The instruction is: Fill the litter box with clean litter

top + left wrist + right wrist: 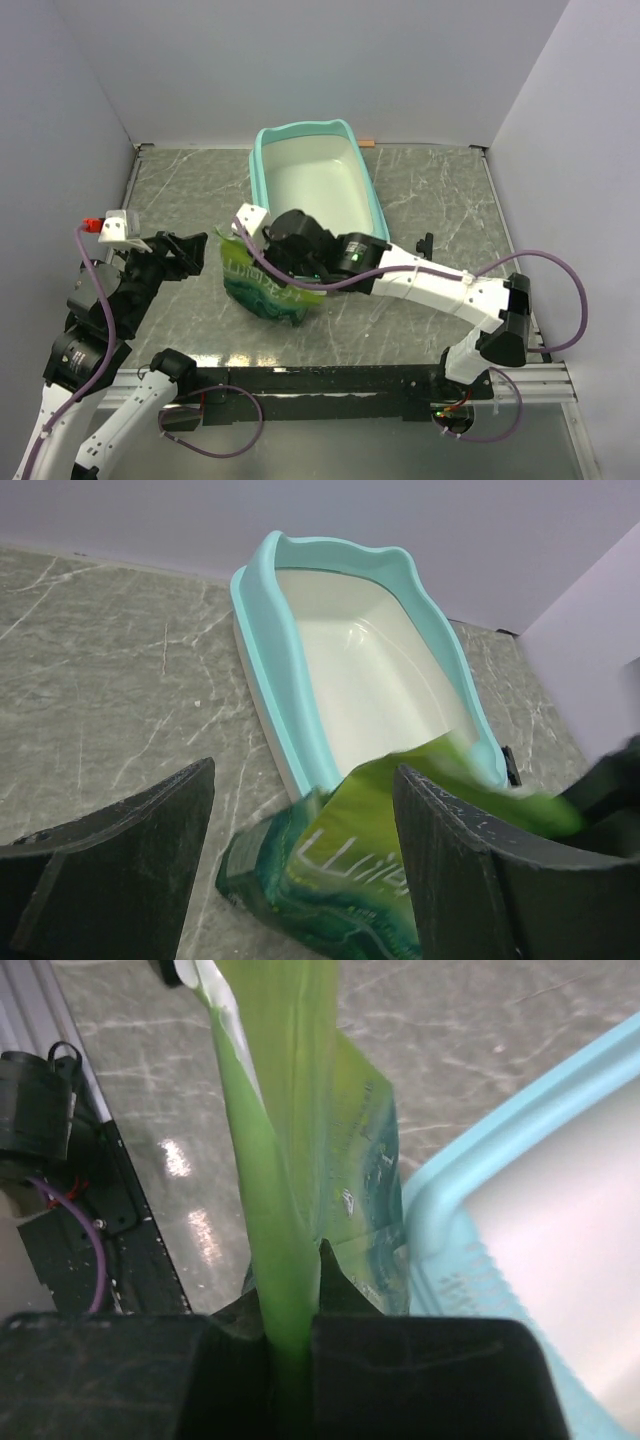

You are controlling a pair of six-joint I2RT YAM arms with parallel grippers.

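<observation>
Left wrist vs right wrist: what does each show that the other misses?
Only left wrist: most of the litter box and its bare whitish inside, and the left gripper open, with the green bag and its printed lower half seen between the fingers. Only right wrist: the right gripper shut on the bag's top edge, plus a black arm part at the table edge. Both: the bag, the box's turquoise rim, the marbled table.
</observation>
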